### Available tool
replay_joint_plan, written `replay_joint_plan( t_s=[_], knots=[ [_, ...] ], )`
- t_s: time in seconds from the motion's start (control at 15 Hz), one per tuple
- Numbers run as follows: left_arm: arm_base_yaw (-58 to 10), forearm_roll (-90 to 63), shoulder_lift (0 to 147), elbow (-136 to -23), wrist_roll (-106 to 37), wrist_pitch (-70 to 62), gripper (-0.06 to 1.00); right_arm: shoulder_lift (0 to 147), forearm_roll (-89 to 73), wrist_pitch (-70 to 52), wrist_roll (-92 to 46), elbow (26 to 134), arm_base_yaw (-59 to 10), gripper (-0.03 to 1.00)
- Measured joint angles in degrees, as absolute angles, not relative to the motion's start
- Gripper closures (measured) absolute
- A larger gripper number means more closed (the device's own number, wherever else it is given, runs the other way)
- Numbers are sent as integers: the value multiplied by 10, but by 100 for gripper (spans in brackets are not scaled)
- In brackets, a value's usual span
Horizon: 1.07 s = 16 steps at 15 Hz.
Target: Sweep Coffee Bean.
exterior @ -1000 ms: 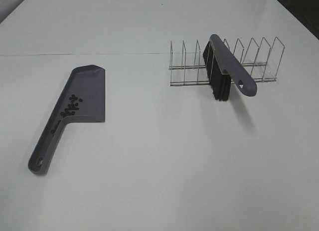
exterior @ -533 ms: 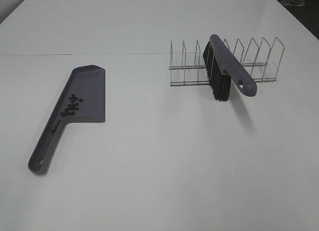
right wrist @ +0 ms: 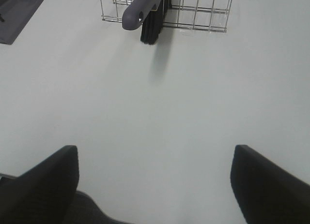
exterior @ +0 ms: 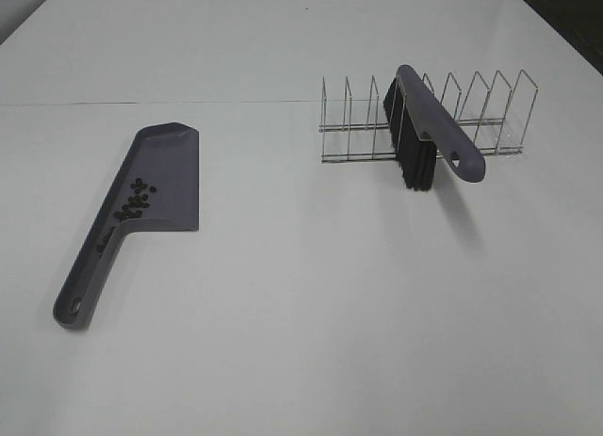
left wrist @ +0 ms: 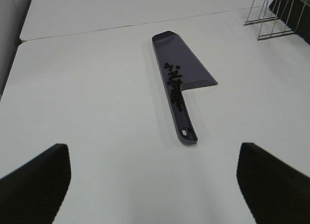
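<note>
A grey-purple dustpan (exterior: 155,177) lies flat on the white table at the left, handle toward the front. Several dark coffee beans (exterior: 135,200) sit in it near the handle's root; they also show in the left wrist view (left wrist: 174,83) on the dustpan (left wrist: 186,69). The grey-purple brush (exterior: 429,125) with black bristles rests in a wire rack (exterior: 490,116) at the right; it shows in the right wrist view (right wrist: 140,11). My left gripper (left wrist: 155,180) is open, empty, short of the dustpan handle. My right gripper (right wrist: 155,185) is open, empty, well short of the rack (right wrist: 203,16).
The table (exterior: 301,314) is white with a seam line across the back. The dustpan's corner (right wrist: 19,16) shows in the right wrist view. No arm shows in the exterior view.
</note>
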State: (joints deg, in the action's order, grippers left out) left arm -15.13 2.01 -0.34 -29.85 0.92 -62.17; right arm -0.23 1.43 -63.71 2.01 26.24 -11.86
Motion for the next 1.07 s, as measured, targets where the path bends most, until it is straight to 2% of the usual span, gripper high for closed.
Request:
replay_joint_plan(
  t_s=[0.53, 0.67, 0.87, 1.07],
  knots=[
    [-151, -11, -3, -299, -8, -617, 9, -2, 14, -637, 19, 262, -119, 24],
    [-134, -10, -3, -299, -8, -617, 9, -2, 14, -637, 19, 262, -119, 24],
    [-56, -9, -3, -299, -8, -617, 9, -2, 14, -637, 19, 262, -119, 24],
    [-32, -7, -3, -299, -8, -617, 9, -2, 14, -637, 19, 262, -119, 24]
  ],
)
